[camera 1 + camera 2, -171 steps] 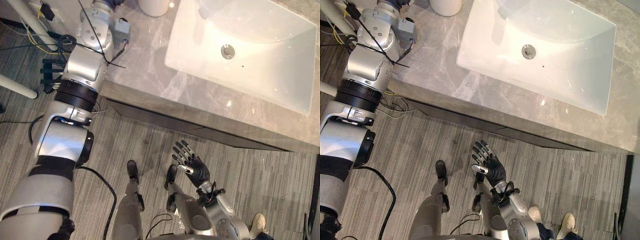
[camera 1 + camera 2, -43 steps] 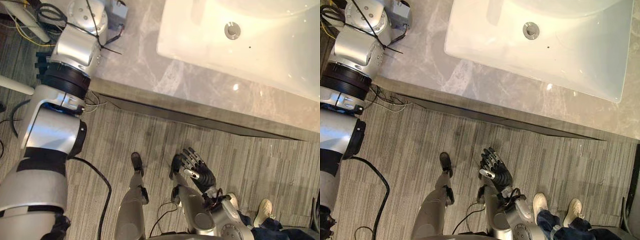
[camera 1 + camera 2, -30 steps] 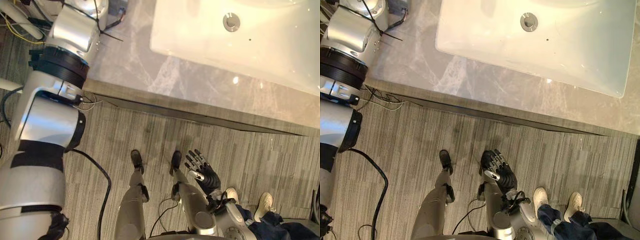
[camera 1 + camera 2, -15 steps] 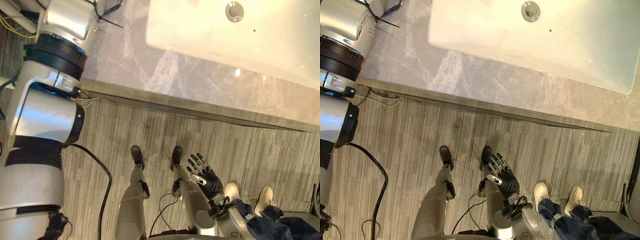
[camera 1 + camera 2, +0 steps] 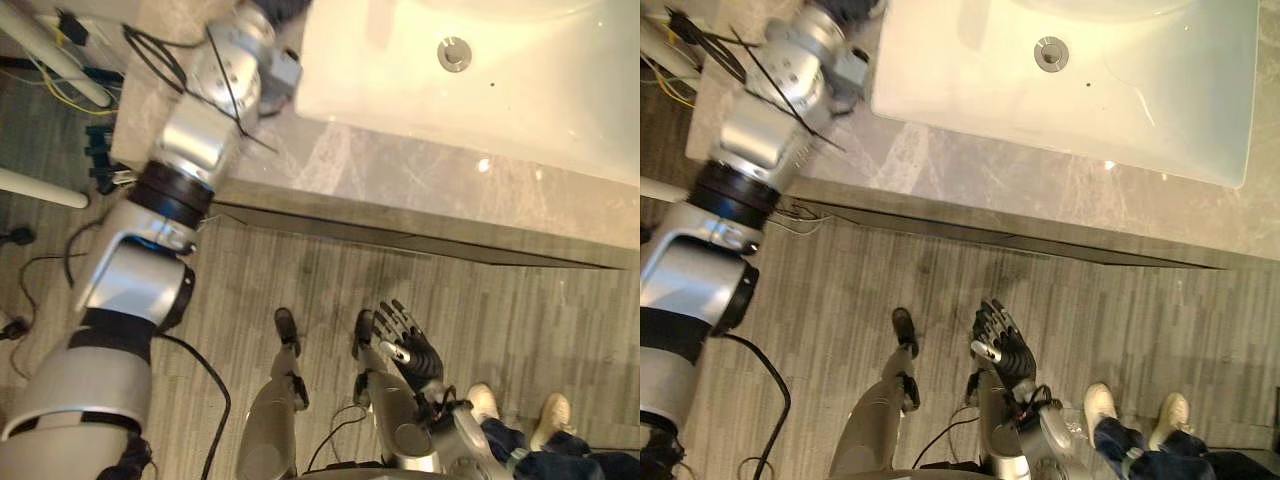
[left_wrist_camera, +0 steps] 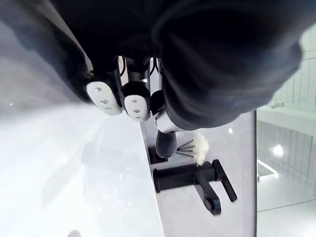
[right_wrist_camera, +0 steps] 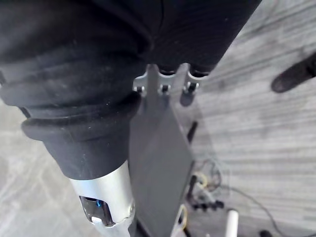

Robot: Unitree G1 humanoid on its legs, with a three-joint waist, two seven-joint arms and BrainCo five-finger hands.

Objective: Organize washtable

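reaching across the washtable [image 5: 400, 190] beside the sink [image 5: 480, 80], the left hand [image 6: 136, 101], grip impossible to tell, hovers near the black faucet [image 6: 197, 180] and vase of white flowers [image 6: 200, 148] at the sink's edge, while the right hand [image 5: 410, 345] hangs spread and empty well below the sink, so tidying seems barely begun.

Counter [image 5: 400, 180]: grey veined marble slab, front edge running from 9 o'clock to 3 o'clock across the head views. Sink [image 5: 560, 110]: white rectangular basin set into the counter, glossy, at 12 to 2 o'clock. Round metal drain [image 5: 454, 53] in the basin floor, toward 12 o'clock. Faucet [image 6: 195, 180]: matte black, angular, mounted on the counter just beside the basin rim. Vase of white fluffy flowers [image 6: 200, 148] on thin dark stems stands close by the faucet.
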